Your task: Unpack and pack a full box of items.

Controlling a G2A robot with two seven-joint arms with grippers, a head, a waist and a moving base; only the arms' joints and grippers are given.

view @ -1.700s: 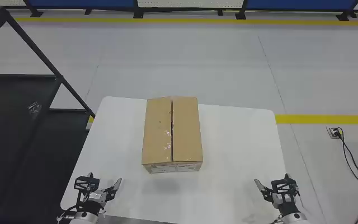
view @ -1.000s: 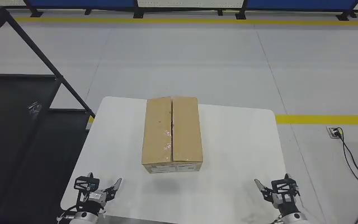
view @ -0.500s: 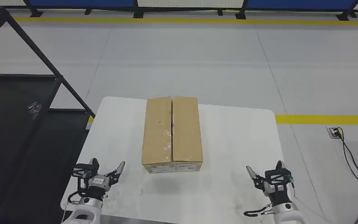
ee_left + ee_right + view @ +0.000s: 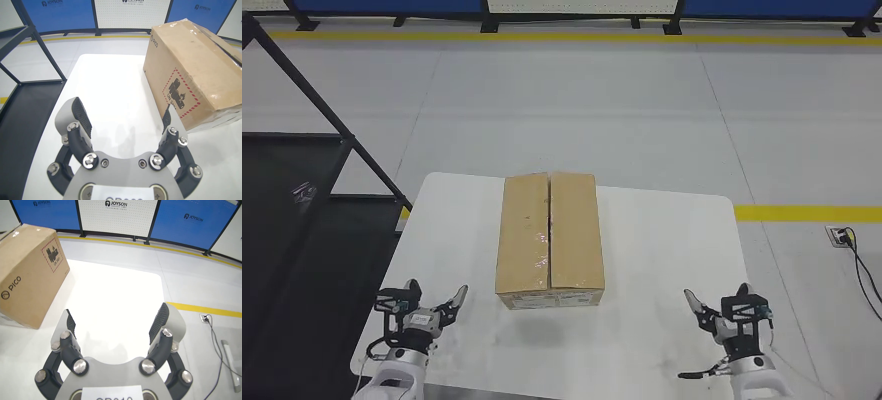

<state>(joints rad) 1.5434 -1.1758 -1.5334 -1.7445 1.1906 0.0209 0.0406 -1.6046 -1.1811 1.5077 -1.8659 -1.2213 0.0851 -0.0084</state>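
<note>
**Closed carton waits mid-counter, both hands empty**

The left hand [image 4: 425,300] hangs over the near-left corner of the white, round-cornered counter [image 4: 662,270]. Its dark ribbed fingers [image 4: 81,111] are spread wide and hold nothing. It faces the far edge, with the carton off to its inner side and apart from it.

The brown, oblong cardboard box [image 4: 549,235] stands around the middle of the counter, a little toward the left edge. Its length runs from near to far, and its far end is close to the far edge. Both top flaps lie shut and meet in a seam along its length. A glossy strip, probably clear tape, shows on that seam in the left wrist view [image 4: 189,66]. A red-bordered hazard label sits on each long side [image 4: 28,272].

The right hand [image 4: 720,300] hangs over the near-right corner, also spread wide and empty, well apart from the box.

If it is full, the box is likely to be heavy, and it looks too broad for one hand to span. The cardboard walls should be stiff at the corners but may give in the middle of a panel, and the tape will be slick. The best hold is probably a flap edge at the central seam, near the end facing the hands. The other hand can press a long side to keep the carton from sliding on the smooth top.
</note>
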